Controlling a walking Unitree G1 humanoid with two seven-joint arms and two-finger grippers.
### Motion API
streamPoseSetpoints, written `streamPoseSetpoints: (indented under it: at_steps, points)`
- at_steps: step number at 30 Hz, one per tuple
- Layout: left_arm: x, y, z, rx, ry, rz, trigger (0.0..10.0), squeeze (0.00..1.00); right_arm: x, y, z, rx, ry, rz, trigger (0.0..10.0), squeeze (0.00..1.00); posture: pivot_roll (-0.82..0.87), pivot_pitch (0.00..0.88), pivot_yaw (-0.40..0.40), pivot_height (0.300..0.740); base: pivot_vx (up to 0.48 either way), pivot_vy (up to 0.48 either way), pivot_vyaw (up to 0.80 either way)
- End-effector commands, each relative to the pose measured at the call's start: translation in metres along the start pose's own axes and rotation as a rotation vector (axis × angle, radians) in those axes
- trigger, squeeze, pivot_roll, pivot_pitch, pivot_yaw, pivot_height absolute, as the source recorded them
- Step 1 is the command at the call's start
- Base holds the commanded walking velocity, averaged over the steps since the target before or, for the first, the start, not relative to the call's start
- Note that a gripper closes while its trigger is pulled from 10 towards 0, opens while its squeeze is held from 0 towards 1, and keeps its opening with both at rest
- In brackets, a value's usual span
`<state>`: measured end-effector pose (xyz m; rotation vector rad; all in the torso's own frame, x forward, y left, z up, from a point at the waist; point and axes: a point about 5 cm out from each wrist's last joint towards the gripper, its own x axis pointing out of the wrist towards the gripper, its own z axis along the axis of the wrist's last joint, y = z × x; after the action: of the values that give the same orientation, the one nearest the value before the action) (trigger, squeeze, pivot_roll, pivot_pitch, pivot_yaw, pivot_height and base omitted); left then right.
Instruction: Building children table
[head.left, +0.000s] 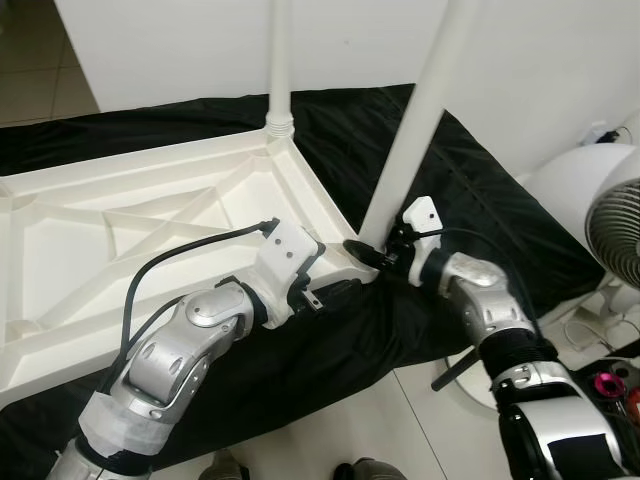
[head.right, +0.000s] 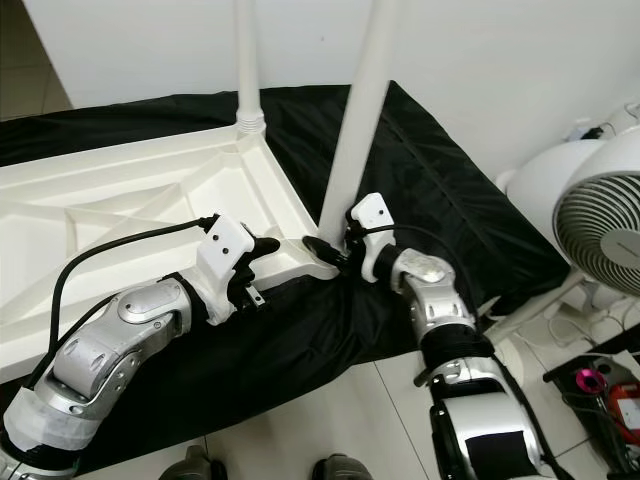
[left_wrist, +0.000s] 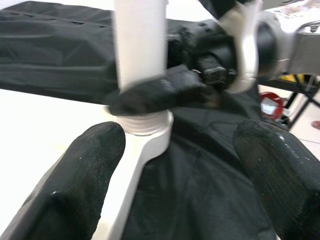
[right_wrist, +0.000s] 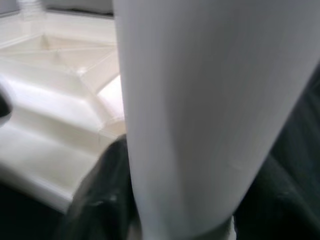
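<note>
1. Lying upside down on a black sheet (head.left: 470, 190) over a raised table, the white tabletop (head.left: 120, 230) is being shown with its ribbed underside up; one leg (head.left: 279, 60) is standing upright in the far corner socket, and a second leg (head.left: 420, 110) is rising at a slight lean from the near corner socket (left_wrist: 147, 125).
2. The second leg is being judged a light, stiff, hollow plastic tube, smooth and likely slippery; it is best taken low, just above the threaded collar, where turning force is being carried without bending the tube.
3. The tabletop is being judged rigid but light, so it is likely to slide on the sheet unless it is being steadied at the corner.
4. The right gripper (head.right: 325, 247) is being held low at the base of the second leg, forearm bent inward; its jaws are being closed around the leg just above the socket.
5. The left gripper (head.left: 318, 262) is being reached across the tabletop's near corner, elbow bent and wrist level; its jaws are being held spread and empty, with the fingers (left_wrist: 85, 170) flanking the corner socket.
</note>
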<state>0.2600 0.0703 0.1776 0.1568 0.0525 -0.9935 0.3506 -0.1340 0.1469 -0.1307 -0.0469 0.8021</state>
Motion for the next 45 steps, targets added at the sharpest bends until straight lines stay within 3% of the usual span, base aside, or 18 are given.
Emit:
streamPoseSetpoints:
  at_steps: [1,6,8,12,14,16,18,22,28,29,34,37,38,40,41,42,44,45]
  points:
    - [0.000,-0.003,-0.002,-0.008,0.006,-0.038,10.0,0.00,0.001,0.002,-0.001,0.015,0.002,-0.059,10.0,0.00,-0.07,0.052,-0.033,0.740,0.000,0.000,0.00]
    - [0.000,-0.004,-0.003,-0.010,0.007,-0.043,10.0,0.00,0.009,0.022,-0.001,0.044,0.000,-0.136,10.0,0.00,-0.07,0.049,-0.037,0.740,0.000,0.000,0.00]
    - [0.001,-0.004,-0.003,-0.011,0.007,-0.043,10.0,0.00,0.014,0.032,-0.001,0.099,0.001,-0.239,10.0,0.00,-0.07,0.045,-0.039,0.740,0.000,0.000,0.00]
    - [0.001,-0.004,-0.004,-0.010,0.007,-0.043,10.0,0.00,0.016,0.036,-0.001,0.123,0.004,-0.293,10.0,0.00,-0.07,0.040,-0.041,0.740,0.000,0.000,0.00]
    - [0.001,-0.004,-0.004,-0.008,0.007,-0.042,10.0,0.00,0.018,0.042,-0.001,0.144,0.007,-0.369,10.0,0.00,-0.07,0.037,-0.043,0.740,0.000,0.000,0.00]
    - [0.001,-0.002,-0.003,-0.006,0.006,-0.039,10.0,0.00,0.018,0.051,-0.002,0.207,-0.003,-0.586,10.0,0.00,-0.07,0.027,-0.042,0.740,0.000,0.000,0.00]
    - [0.001,-0.002,-0.003,-0.006,0.006,-0.039,10.0,0.00,0.018,0.051,-0.002,0.207,-0.003,-0.586,10.0,0.00,-0.07,0.027,-0.042,0.740,0.000,0.000,0.00]
    - [0.000,-0.001,-0.003,-0.003,0.006,-0.038,10.0,0.00,0.023,0.067,0.003,0.253,-0.029,-0.587,10.0,0.00,-0.07,0.023,-0.038,0.740,0.000,0.000,0.00]
    - [0.001,-0.002,-0.002,0.000,0.007,-0.043,10.0,0.00,0.020,0.065,0.008,0.257,-0.031,-0.603,10.0,0.00,-0.07,0.020,-0.039,0.740,0.000,0.000,0.00]
    - [0.001,-0.002,-0.002,0.000,0.006,-0.043,10.0,0.00,0.020,0.065,0.008,0.258,-0.031,-0.604,10.0,1.00,-0.07,0.020,-0.039,0.740,0.000,0.000,0.00]
    - [0.002,-0.003,-0.002,0.000,0.007,-0.046,10.0,0.00,0.017,0.062,0.015,0.235,-0.070,-0.592,10.0,1.00,-0.07,0.017,-0.037,0.740,0.000,0.000,0.00]
    - [0.000,-0.004,-0.004,-0.001,0.012,-0.055,10.0,0.00,0.008,0.050,0.018,0.202,-0.093,-0.557,10.0,1.00,-0.07,0.017,-0.036,0.740,0.000,0.000,0.00]
    - [-0.001,-0.004,-0.005,0.001,0.018,-0.060,10.0,0.00,0.005,0.046,0.017,0.198,-0.095,-0.528,10.0,0.74,-0.08,0.018,-0.034,0.740,0.000,0.000,0.00]
    - [-0.001,-0.004,-0.006,0.004,0.022,-0.064,10.0,0.00,0.003,0.044,0.017,0.197,-0.095,-0.509,10.0,0.74,-0.08,0.018,-0.034,0.740,0.000,0.000,0.00]
    - [-0.002,-0.004,-0.006,0.007,0.025,-0.073,10.0,0.00,0.001,0.041,0.016,0.181,-0.089,-0.479,10.0,0.00,-0.08,0.019,-0.033,0.740,0.000,0.000,0.00]
    - [-0.002,-0.004,-0.006,0.007,0.025,-0.073,10.0,0.00,0.001,0.041,0.016,0.181,-0.089,-0.479,10.0,0.00,-0.08,0.019,-0.033,0.740,0.000,0.000,0.00]
    - [-0.005,-0.005,-0.006,0.012,0.029,-0.103,10.0,0.00,-0.005,0.031,0.017,0.055,-0.076,-0.350,10.0,0.00,-0.08,0.024,-0.030,0.740,0.000,0.000,0.00]
    - [-0.005,-0.005,-0.006,0.012,0.029,-0.103,10.0,0.00,-0.005,0.031,0.017,0.055,-0.076,-0.350,10.0,0.00,-0.08,0.024,-0.030,0.740,0.000,0.000,0.00]
